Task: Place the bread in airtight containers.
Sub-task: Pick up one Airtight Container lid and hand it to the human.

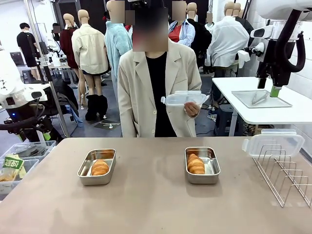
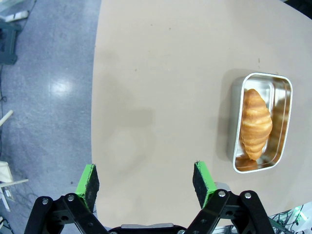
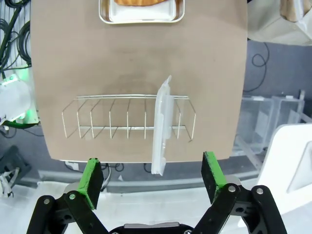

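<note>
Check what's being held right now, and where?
The left tool and right tool are open, empty. The person's hand holds a clear lid from under its edge.

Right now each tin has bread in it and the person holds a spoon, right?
No spoon: front view shows the person's hand holding a clear lid. The left roll sits in the left tin, the right roll in the right tin.

So the wire rack (image 1: pixel 285 173) is sitting on the brown table's (image 1: pixel 146 204) right end. A person in a beige jacket (image 1: pixel 141 87) is standing just behind that table. Off its left end, clear bins (image 1: pixel 36 148) are holding a green packet (image 1: pixel 10 168). Past its far right corner, a white table (image 1: pixel 292 114) is carrying a metal tray (image 1: pixel 261 99).
</note>
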{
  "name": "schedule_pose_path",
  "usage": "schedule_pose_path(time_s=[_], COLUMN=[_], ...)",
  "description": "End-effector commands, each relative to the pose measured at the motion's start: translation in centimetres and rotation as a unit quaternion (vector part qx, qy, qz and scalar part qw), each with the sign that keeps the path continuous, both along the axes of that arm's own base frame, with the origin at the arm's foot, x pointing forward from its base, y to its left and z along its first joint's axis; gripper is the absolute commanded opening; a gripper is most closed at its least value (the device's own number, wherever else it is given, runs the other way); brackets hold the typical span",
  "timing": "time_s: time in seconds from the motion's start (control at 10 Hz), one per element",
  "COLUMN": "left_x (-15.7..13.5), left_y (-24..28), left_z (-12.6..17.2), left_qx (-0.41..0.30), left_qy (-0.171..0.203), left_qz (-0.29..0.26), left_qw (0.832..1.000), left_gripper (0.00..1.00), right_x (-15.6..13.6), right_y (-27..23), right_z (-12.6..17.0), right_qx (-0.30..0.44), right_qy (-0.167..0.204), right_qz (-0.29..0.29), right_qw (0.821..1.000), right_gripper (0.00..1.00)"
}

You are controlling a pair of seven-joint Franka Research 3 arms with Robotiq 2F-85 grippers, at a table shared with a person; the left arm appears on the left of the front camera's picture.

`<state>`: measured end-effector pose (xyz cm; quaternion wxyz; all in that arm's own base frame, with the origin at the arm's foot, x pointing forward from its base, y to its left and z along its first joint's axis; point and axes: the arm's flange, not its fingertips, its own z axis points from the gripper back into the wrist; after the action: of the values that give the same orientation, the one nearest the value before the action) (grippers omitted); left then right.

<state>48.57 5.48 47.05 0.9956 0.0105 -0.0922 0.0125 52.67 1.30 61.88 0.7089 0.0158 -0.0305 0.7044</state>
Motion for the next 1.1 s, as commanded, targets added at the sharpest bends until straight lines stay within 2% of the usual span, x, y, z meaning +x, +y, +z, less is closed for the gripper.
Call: schedule_pose_path(time_s=[0.0,1.0], left_x=[0.00,0.00], left_y=[0.01,0.01], left_z=[0.17,0.17], left_qx=[0.003,0.003], left_qy=[-0.001,-0.001], left_qz=[0.004,0.004], left_qw=[1.000,1.000], left_gripper=[1.00,1.00], right_x=[-0.14,-0.14], right_y=[-0.06,-0.06], right_z=[-0.13,-0.13], right_qx=[0.000,0.000], right_qy=[-0.002,-0.002], right_qz=[0.000,0.000], right_qw=[1.000,1.000], right_gripper=[1.00,1.00])
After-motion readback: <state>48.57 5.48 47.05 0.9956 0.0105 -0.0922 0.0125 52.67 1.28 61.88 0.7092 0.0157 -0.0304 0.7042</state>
